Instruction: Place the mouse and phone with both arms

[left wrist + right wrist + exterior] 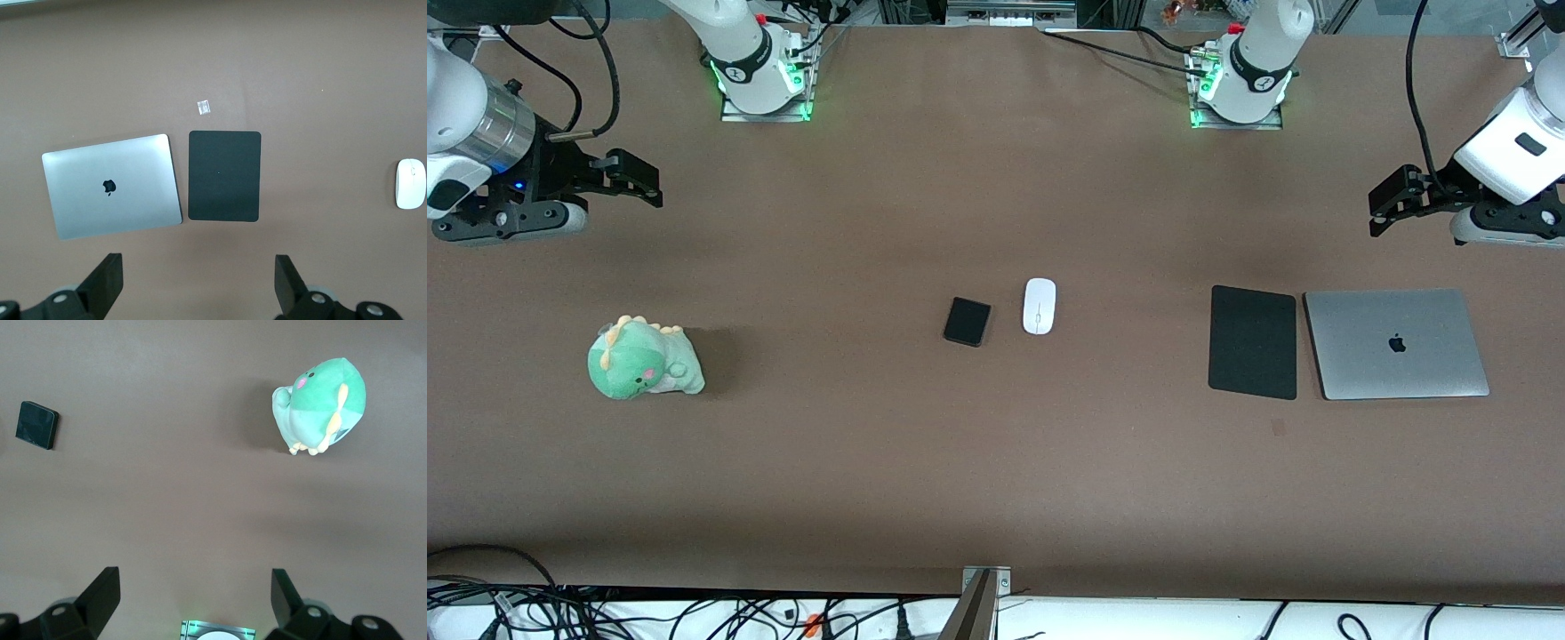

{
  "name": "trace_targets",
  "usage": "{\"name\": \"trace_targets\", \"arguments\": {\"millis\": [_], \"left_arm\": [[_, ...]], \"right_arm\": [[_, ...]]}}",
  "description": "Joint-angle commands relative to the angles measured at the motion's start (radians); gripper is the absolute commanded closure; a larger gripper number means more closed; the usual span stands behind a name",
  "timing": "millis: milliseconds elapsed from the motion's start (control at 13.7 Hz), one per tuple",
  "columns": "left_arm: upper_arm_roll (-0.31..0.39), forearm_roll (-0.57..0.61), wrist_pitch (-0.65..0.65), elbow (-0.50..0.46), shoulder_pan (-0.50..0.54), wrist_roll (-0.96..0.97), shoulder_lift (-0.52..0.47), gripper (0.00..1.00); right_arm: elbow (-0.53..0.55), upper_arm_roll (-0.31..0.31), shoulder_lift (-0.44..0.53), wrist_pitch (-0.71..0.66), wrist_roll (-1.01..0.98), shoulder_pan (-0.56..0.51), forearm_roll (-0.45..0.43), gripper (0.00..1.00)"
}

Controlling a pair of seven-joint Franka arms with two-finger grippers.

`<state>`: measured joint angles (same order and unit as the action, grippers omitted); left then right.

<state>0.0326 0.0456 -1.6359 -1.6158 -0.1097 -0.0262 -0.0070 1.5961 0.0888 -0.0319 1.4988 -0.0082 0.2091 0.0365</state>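
The white oval mouse (pixel 1039 306) lies mid-table, with the small black phone (pixel 967 321) beside it toward the right arm's end. In the left wrist view the mouse (pixel 410 183) shows at the frame's edge. The right wrist view has the phone (pixel 37 425) near its edge. My left gripper (pixel 1383 209) hangs open and empty above the table at the left arm's end, over bare tabletop beside the laptop; its jaws (pixel 199 280) stand wide apart. My right gripper (pixel 645 182) hangs open and empty at the right arm's end, jaws (pixel 195 597) wide, over bare tabletop.
A black mouse pad (pixel 1253 342) and a closed silver laptop (pixel 1396 343) lie side by side toward the left arm's end. A green plush dinosaur (pixel 643 358) sits toward the right arm's end. A tiny clear scrap (pixel 204 107) lies by the pad.
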Motion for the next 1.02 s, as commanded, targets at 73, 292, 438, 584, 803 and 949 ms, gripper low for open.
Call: {"name": "trace_targets", "arguments": {"millis": [73, 292, 438, 584, 803, 949], "left_arm": [[-0.002, -0.007, 0.025, 0.028, 0.002, -0.005, 0.005, 0.00], [-0.002, -0.010, 0.025, 0.028, -0.001, -0.005, 0.010, 0.00], [-0.006, -0.021, 0.028, 0.021, -0.007, -0.003, 0.015, 0.00], [-0.048, -0.021, 0.059, 0.021, -0.007, -0.003, 0.030, 0.00], [-0.150, -0.023, 0.090, 0.022, -0.008, -0.001, 0.093, 0.00], [-0.221, -0.024, 0.070, 0.024, -0.008, 0.040, 0.151, 0.00]], "right_arm": [[0.004, -0.004, 0.010, -0.006, -0.018, -0.011, -0.003, 0.00], [0.004, -0.004, 0.010, -0.006, -0.018, -0.011, -0.003, 0.00], [0.004, -0.001, 0.009, -0.006, -0.018, -0.011, -0.003, 0.00], [0.005, 0.002, 0.010, -0.006, -0.018, -0.011, -0.003, 0.00], [0.007, 0.002, 0.009, -0.005, -0.018, -0.011, -0.003, 0.00], [0.007, 0.002, 0.007, 0.003, -0.018, -0.011, 0.000, 0.00]]}}
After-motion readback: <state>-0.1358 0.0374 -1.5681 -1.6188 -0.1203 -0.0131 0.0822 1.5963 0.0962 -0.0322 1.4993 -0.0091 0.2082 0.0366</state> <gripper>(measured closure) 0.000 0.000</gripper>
